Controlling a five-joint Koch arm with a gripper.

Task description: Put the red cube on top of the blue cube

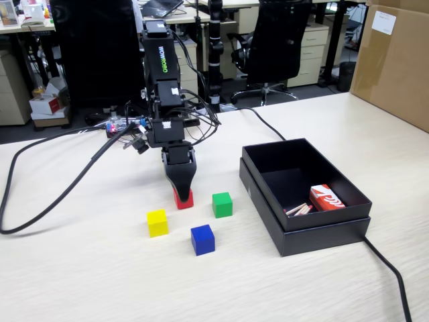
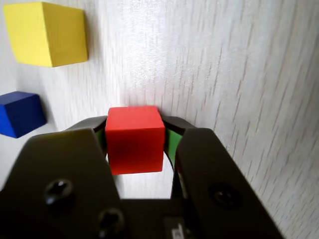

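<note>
The arm's tool sits clamped on the red cube, low at the pale worktop, while the blue cube, bare-topped at five o'clock from it, awaits the lift and stacking.

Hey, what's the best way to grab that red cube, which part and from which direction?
From straight above, pinching two opposite flat side faces of the red cube. It sits flat on the table with open space around it, and the hand already straddles it this way in the wrist view. The yellow cube and blue cube stand clear.
</note>
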